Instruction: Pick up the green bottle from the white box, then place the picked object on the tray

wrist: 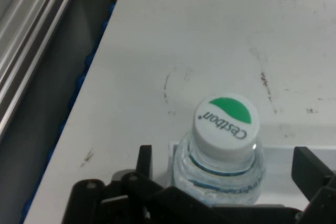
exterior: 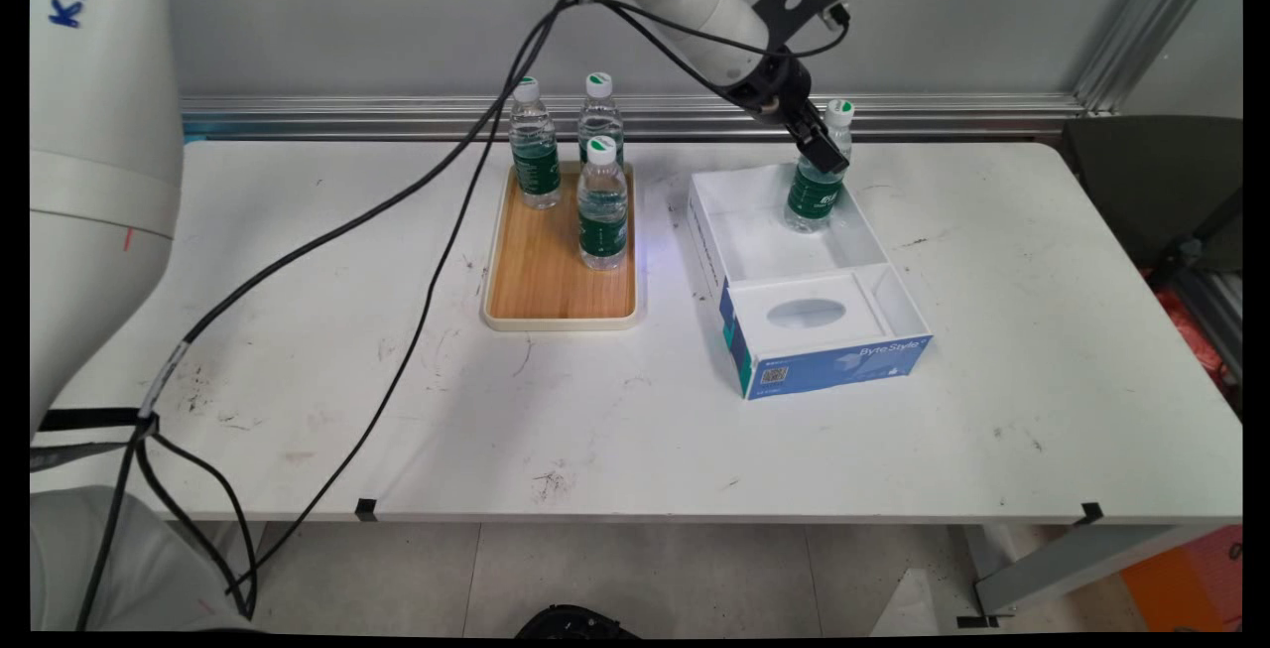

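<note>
The robot's hand (exterior: 822, 147), fingers apart, straddled the neck of a water bottle (exterior: 816, 196) standing in an open box (exterior: 843, 366) on the bench (exterior: 992, 420).

1. Clear bottle (exterior: 818, 187) between the black fingers (wrist: 310, 169): green label, white cap (wrist: 227, 122) with a green patch.
2. White box (exterior: 806, 276), blue sides.
3. Tan wooden tray (exterior: 556, 281), cream rim.
4. White counter (exterior: 615, 410), dark scuffs.
</note>
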Controlling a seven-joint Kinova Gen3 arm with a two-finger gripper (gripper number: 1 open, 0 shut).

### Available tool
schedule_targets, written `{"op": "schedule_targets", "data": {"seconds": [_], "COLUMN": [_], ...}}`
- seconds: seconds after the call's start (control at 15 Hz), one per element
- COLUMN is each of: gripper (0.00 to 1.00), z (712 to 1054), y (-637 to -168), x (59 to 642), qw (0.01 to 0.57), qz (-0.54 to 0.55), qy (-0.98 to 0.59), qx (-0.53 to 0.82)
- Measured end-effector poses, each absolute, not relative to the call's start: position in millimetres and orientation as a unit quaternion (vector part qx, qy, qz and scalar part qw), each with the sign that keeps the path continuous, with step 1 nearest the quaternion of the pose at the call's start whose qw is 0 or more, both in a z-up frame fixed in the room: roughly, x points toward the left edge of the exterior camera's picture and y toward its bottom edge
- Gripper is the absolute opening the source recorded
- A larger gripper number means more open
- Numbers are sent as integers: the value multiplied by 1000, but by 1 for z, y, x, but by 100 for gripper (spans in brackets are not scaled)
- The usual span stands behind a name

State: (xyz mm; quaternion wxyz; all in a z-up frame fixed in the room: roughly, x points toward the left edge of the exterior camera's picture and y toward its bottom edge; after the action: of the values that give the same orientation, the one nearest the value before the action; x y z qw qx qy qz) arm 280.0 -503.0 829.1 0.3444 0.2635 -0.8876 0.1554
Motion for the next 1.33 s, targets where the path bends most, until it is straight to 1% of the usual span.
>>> {"op": "schedule_targets", "data": {"seconds": [0.07,0.13,0.53,0.73,0.93,1.2,1.33], "gripper": [100,0,0,0,0,0,0], "z": [826,823,814,817,834,871,885], "y": [-505,-505,-507,-504,-497,-475,-465], "x": [278,277,272,272,275,290,296], "qw": [344,344,343,345,351,357,356], "qz": [155,155,151,150,153,155,155], "qy": [-888,-888,-888,-888,-887,-887,-888], "qx": [264,264,265,264,259,249,246]}}
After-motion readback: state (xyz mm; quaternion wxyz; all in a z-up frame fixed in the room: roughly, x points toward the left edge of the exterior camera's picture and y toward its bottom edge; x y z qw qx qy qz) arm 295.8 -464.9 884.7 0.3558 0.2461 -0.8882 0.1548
